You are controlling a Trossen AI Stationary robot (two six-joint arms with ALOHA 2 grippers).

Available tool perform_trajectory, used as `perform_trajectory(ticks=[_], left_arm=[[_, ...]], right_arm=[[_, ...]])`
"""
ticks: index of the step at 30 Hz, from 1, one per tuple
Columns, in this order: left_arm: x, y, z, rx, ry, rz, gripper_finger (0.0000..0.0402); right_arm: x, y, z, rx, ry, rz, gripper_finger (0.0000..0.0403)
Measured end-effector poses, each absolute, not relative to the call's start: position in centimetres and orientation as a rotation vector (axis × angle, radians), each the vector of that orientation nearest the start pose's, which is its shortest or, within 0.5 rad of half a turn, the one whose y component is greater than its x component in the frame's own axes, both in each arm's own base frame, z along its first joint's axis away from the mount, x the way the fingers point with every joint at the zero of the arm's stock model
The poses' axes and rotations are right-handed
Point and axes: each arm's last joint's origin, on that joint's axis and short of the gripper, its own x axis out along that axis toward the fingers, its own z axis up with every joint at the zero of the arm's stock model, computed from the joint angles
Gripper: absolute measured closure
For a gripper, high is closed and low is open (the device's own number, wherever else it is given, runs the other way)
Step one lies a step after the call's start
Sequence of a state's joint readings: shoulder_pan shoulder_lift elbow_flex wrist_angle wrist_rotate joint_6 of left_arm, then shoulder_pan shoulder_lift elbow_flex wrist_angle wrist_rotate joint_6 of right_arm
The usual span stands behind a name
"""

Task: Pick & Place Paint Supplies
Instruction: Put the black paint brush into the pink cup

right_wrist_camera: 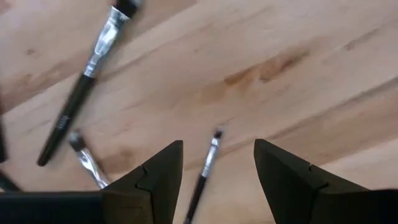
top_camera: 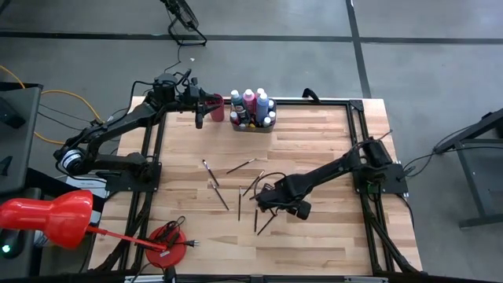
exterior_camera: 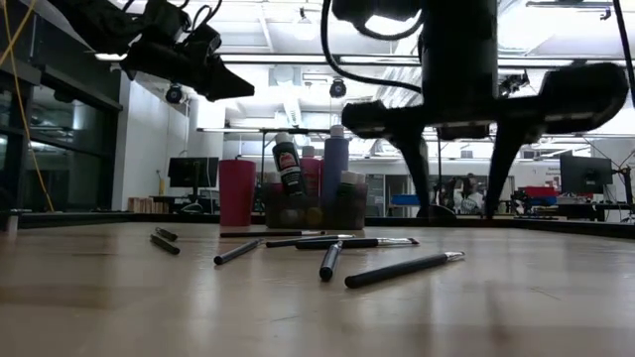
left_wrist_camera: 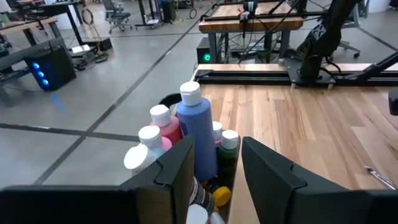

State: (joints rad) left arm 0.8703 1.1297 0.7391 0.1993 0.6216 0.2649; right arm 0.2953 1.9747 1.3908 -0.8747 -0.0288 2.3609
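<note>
Several thin dark-handled paintbrushes (top_camera: 240, 203) lie flat and scattered on the wooden table's middle. A cluster of small paint bottles (top_camera: 253, 106) stands upright in a grey tray at the far edge, next to a pink cup (top_camera: 218, 107). My right gripper (top_camera: 269, 208) points down over the brushes, open. In the right wrist view one thin brush (right_wrist_camera: 207, 163) lies on the table under the gap between its fingers, untouched. My left gripper (left_wrist_camera: 217, 168) hovers open above the pink cup (exterior_camera: 236, 191), pointing roughly level at the bottles (left_wrist_camera: 196, 130).
Black frame rails (top_camera: 357, 149) run along the table's left, far and right sides. A red round object (top_camera: 167, 240) sits at the near left corner, and a red lamp-like thing (top_camera: 47, 214) stands off the left edge. Bare wood lies at the near right and far right.
</note>
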Motion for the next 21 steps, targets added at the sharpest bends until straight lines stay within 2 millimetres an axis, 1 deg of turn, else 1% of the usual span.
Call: perform_trajectory(ticks=[5,13,16,21], left_arm=[[17.2,17.7,28.6,0.124,0.182,0.226,0.0270],[17.1,17.7,28.5,0.117,0.190,0.225,0.0270],[17.1,17.7,28.5,0.128,0.194,0.223,0.0270],[17.1,17.7,28.3,0.119,0.212,0.220,0.0270]], right_arm=[[36.0,11.1,15.2,1.683,0.948,-1.488,0.0211],[35.9,11.3,14.3,1.674,0.959,-1.528,0.0214],[36.0,11.4,14.1,1.673,0.960,-1.525,0.0231],[36.3,11.5,13.9,1.680,0.976,-1.488,0.0290]])
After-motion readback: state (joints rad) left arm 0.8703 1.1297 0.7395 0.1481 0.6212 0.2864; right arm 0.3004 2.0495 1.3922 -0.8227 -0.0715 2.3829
